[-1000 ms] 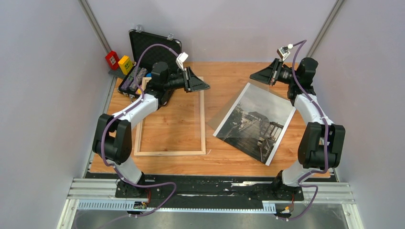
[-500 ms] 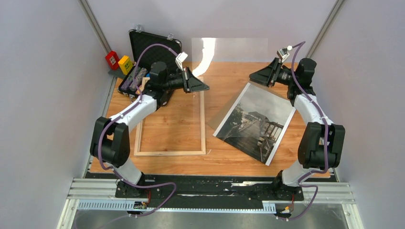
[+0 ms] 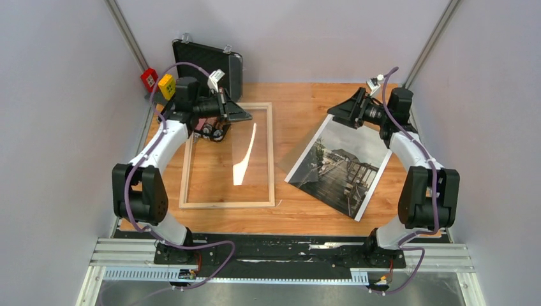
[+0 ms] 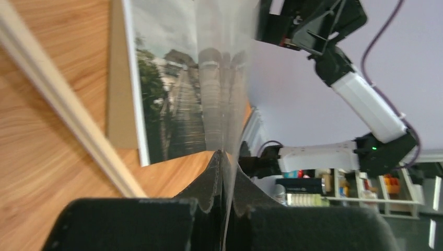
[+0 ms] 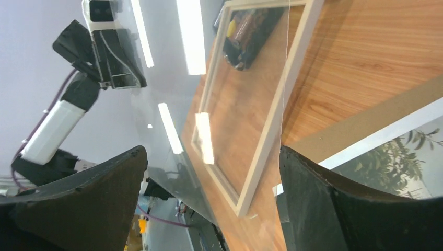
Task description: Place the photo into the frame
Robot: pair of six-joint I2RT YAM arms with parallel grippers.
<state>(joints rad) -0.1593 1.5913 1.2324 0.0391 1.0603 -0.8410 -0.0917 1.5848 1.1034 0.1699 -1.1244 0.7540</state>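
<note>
The clear pane (image 3: pixel 245 153) has just changed hands. Half a second ago it stood raised between the two arms. Now it is held high over the frame (image 3: pixel 226 204), glare streaking across it. The left gripper (image 4: pixel 223 157) has its jaws pinched tight on the pane's edge, and the right gripper (image 5: pixel 211 151) has sprung its jaws wide and holds nothing. I therefore read the pane as the left arm's alone to settle into the pale wooden surround. The photo (image 3: pixel 341 169) is not yet in play. It lies flat on the desk (image 3: pixel 300 95) to the right of the frame, wholly outside it, on a brown backing board (image 5: pixel 365 117). With the right jaws free, I'd expect that arm to fetch the print next.
</note>
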